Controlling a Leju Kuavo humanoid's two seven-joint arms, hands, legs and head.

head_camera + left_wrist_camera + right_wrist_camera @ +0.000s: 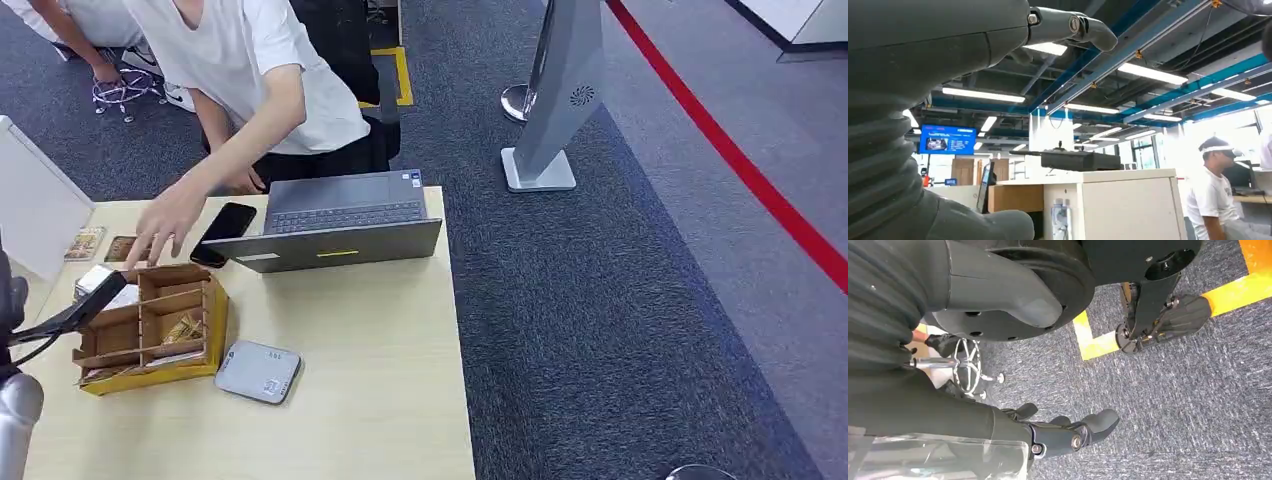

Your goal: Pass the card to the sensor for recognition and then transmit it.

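Head view: a pale card (97, 279) is seen in the far left compartment of a wooden box (190, 340) that stands on the left part of the tabletop (370, 380). The card looks white and flat, with no print that can be read. It is partly covered, so its long axis and the way it points cannot be told with certainty. Just above it a thin black bracket with a cable (50, 320) is stretched out from the left edge toward the box. It cannot be told if the bracket touches the card.

In the left wrist view the fingers (1073, 25) of the left hand are held straight and well apart from the thumb, and nothing is seen between them, so the hand is released. In the right wrist view the right hand (948, 405) hangs above the blue carpet floor (1198, 390). Its fingers (1088, 427) are stretched out loosely, apart from the thumb, and nothing is grasped.

A grey square sensor (258, 371) lies flat on the tabletop just beside the near right corner of the box. Behind the box a person's hand (165, 225) is reached over its far edge, near a black phone (225, 225). An open grey laptop (340, 215) stands at the far edge. Two more small cards (85, 243) lie flat on the tabletop behind the box.
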